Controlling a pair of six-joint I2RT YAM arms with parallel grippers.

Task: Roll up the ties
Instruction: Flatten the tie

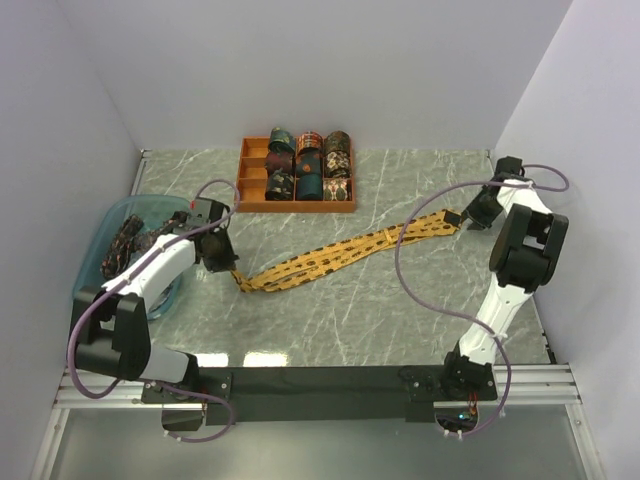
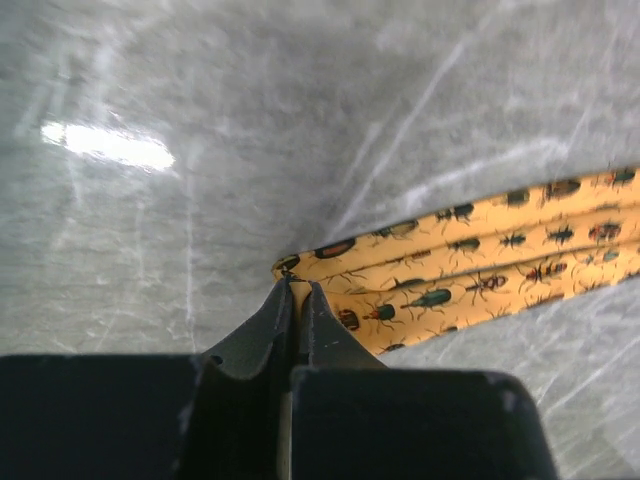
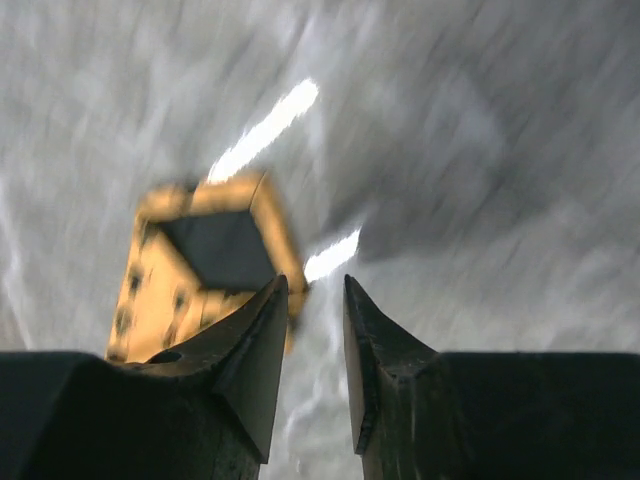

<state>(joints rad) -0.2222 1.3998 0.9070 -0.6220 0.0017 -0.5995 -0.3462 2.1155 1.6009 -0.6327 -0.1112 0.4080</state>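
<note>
At the near left, the left gripper (image 2: pixel 293 289) is clenched on one end of the mustard tie (image 1: pixel 340 255), its two fingers pressed together with the beetle-patterned fabric pinched at their tips, low over the grey marble table (image 1: pixel 400 310). In the left wrist view the cloth runs away from the pinch as two bands side by side. From there the tie lies flat on the table and stretches diagonally toward the far right in a loose, slightly wavy line. Its other end lies just in front of the right gripper (image 3: pixel 315 288), whose fingers stand apart with bare table showing between them and grasp nothing. The blurred right wrist view shows that end, with a dark patch on it, just to one side of the fingers. At the left edge a blue basin (image 1: pixel 98 238) holds a heap of dark ties (image 1: pixel 130 235), well apart from the stretched one. Farthest back, near the rear wall, an orange tray (image 1: pixel 297 207) holds several rolled ties (image 1: pixel 310 165) set upright in its compartments.
</note>
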